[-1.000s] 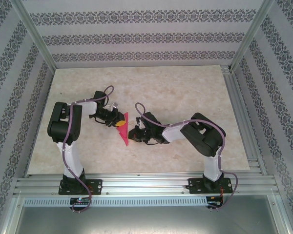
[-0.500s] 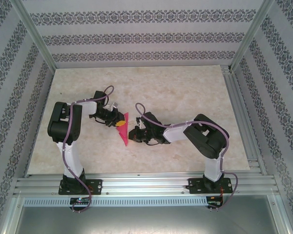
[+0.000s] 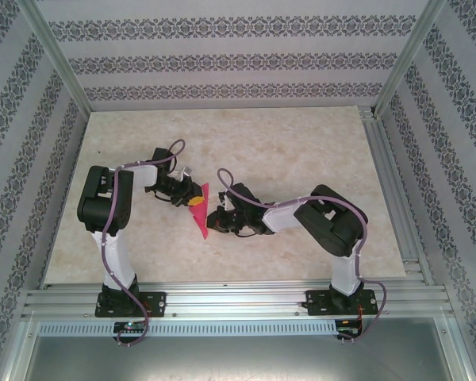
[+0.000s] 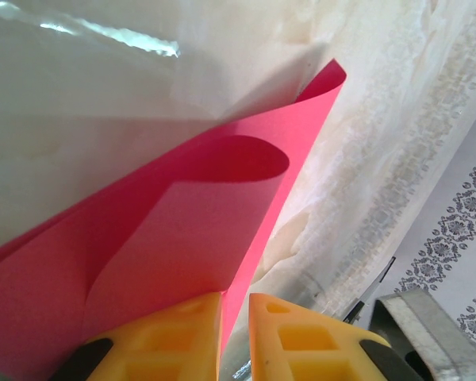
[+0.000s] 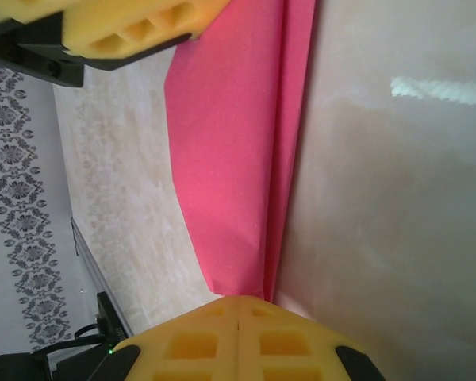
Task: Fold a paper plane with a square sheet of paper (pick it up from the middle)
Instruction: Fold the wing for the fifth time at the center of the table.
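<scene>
Top view of two robot arms on a pale marbled counter. Between them, near the middle, the square sheet of paper is seen as a narrow magenta-pink sliver, already folded and partly raised off the surface.

The left gripper is set at the sheet's far end. In the left wrist view its yellow fingers are drawn nearly together, with an edge of the curled paper clamped between them.

The right gripper is placed at the near end. In the right wrist view it is pressed fully together, and the paper's pointed end runs into the seam, apparently pinched there.

Over the last second little has changed. Only the right arm's elbow has been shifted slightly, while the paper and both grippers have stayed put. A crease is probably being held or tightened, and no pointed dart has been formed yet.
</scene>
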